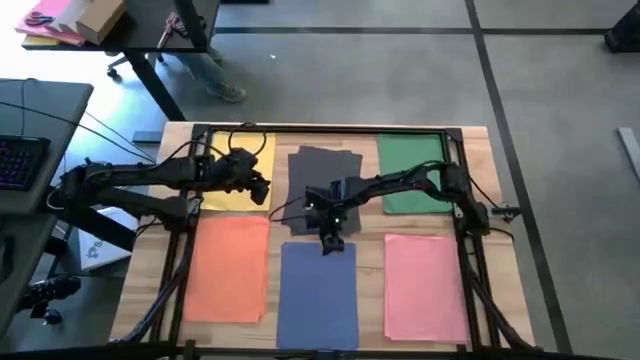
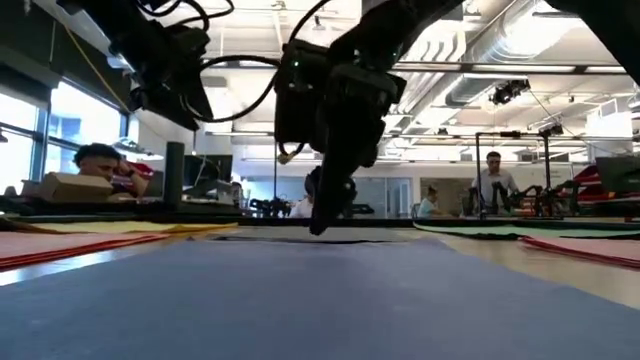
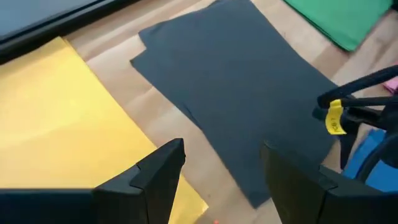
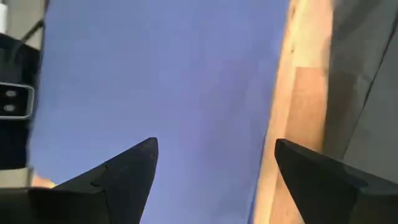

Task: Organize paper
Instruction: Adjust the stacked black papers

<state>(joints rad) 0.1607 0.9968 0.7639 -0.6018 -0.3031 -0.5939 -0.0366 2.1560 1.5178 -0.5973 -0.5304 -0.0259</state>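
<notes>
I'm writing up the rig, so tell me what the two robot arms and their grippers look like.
Both arms are dark, jointed, with black cables along them. The left gripper and right gripper have dark, wedge-shaped fingers. A yellow tag hangs on the right arm's cabling.

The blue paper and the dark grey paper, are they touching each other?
Apart. The right wrist view shows a strip of bare wooden table between the blue paper and the dark grey paper.
</notes>
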